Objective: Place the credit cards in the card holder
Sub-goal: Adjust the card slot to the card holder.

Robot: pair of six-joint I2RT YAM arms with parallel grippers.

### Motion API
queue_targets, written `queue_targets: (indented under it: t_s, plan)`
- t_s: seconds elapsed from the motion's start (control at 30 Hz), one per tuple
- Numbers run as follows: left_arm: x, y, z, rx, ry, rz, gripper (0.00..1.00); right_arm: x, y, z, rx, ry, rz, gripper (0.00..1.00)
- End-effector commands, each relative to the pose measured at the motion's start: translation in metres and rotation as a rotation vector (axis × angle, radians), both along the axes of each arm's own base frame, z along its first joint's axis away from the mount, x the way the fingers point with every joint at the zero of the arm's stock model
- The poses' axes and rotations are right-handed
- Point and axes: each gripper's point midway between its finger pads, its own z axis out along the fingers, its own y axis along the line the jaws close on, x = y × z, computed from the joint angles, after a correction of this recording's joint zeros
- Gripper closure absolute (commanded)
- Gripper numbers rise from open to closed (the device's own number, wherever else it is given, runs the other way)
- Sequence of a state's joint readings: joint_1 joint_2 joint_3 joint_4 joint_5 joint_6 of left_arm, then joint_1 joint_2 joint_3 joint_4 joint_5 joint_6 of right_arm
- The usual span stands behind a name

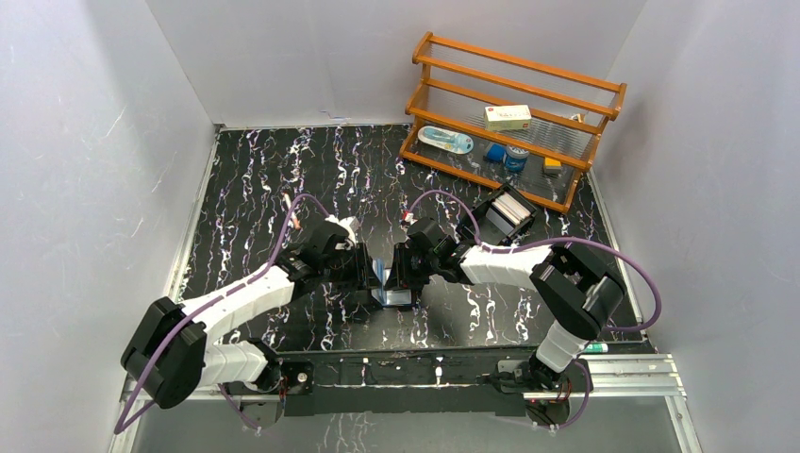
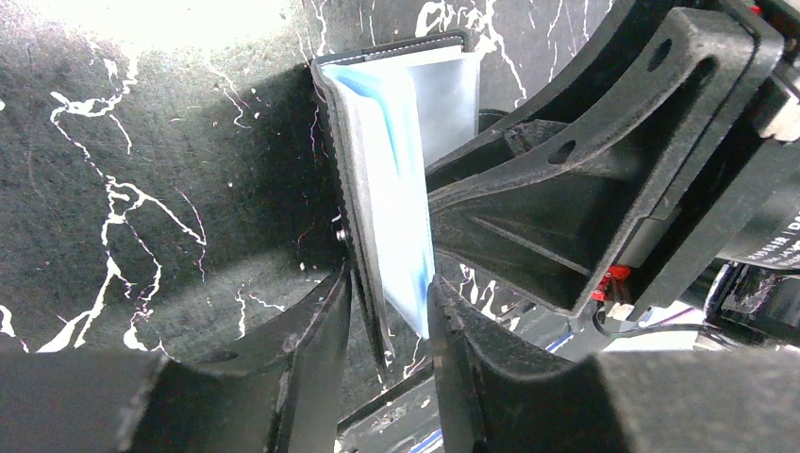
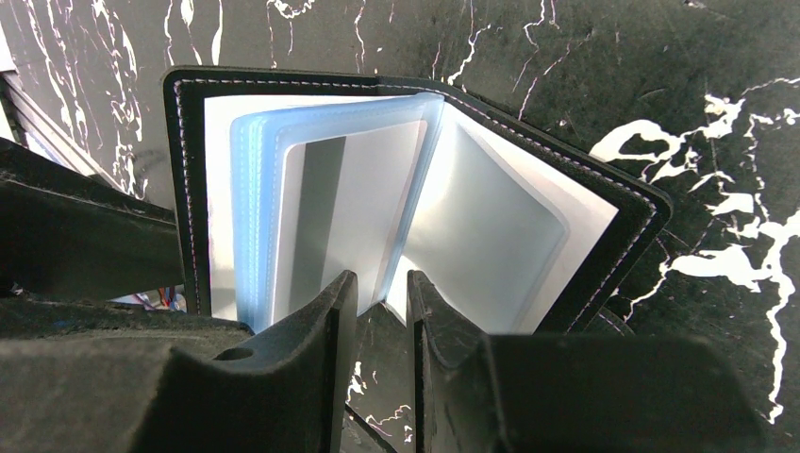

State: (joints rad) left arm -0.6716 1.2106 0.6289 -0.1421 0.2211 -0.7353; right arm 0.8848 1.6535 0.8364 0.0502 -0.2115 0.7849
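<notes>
The black card holder (image 1: 391, 296) stands open on its edge between the two grippers at the table's middle. My left gripper (image 1: 371, 271) is closing on one black cover and the blue sleeves (image 2: 396, 142); its fingertips (image 2: 389, 293) don't pinch them yet. In the right wrist view the holder (image 3: 491, 226) is spread open. A pale card with a grey stripe (image 3: 330, 208) sits inside a clear sleeve. My right gripper (image 3: 382, 288) is at the holder's lower edge with its jaws narrowly apart and nothing between them. Its left finger (image 3: 330, 311) overlaps the card's lower edge.
A black open-topped box (image 1: 507, 212) with more cards stands behind the right arm. An orange wooden shelf (image 1: 514, 118) with small items is at the back right. A small pen-like thing (image 1: 291, 212) lies at the left. A metal rail (image 1: 623, 368) runs along the near edge.
</notes>
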Motion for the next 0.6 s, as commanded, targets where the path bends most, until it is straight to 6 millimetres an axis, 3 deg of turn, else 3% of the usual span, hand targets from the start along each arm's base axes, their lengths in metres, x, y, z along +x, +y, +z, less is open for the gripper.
queue_targets:
  t_s: [0.0,0.37,0.43,0.5,0.57]
  plan:
    - [0.002,0.000,-0.001,0.012,-0.009,-0.010,0.68,0.006,0.007,0.013,0.028,-0.035,0.006,0.67]
    - [0.003,0.000,-0.012,0.038,0.005,-0.016,0.72,0.006,0.006,0.011,0.021,-0.037,0.006,0.67]
    - [0.004,0.001,-0.010,0.047,0.002,-0.020,0.87,0.009,0.002,0.018,-0.006,-0.049,-0.006,0.63]
    - [0.006,0.003,-0.002,0.057,-0.011,-0.012,1.00,0.013,-0.003,0.036,-0.015,-0.076,-0.033,0.57]
    - [0.010,0.007,0.008,0.090,-0.026,-0.005,1.00,0.018,-0.002,0.059,0.022,-0.114,-0.060,0.53]
